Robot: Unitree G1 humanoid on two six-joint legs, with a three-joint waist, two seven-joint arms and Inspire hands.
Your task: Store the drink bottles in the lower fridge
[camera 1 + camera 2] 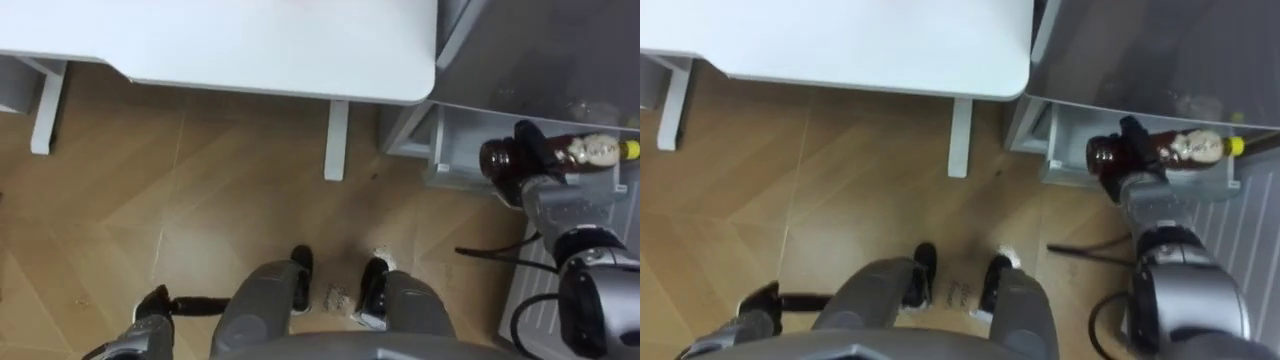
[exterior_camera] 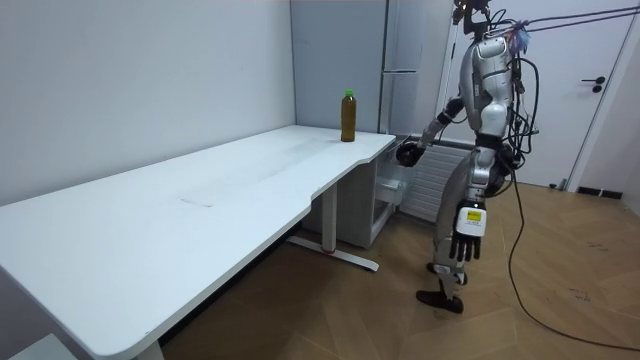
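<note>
We're standing at the end of the long white bench [image 2: 200, 200]. The right hand [image 1: 532, 150] is out at two o'clock, fingers wrapped round a brown plastic drink bottle with a yellow cap [image 1: 592, 150]. The bottle lies sideways in that grip, cap to three o'clock and base to nine, right at the mouth of the grey fridge's open lower compartment [image 1: 462, 135]. Whether it touches the shelf, we can't tell. The left hand [image 2: 465, 237] hangs by the thigh, fingers straight, holding nothing. An amber bottle with a green cap [image 2: 348, 116] stands upright on the bench's far corner, well apart from both hands.
</note>
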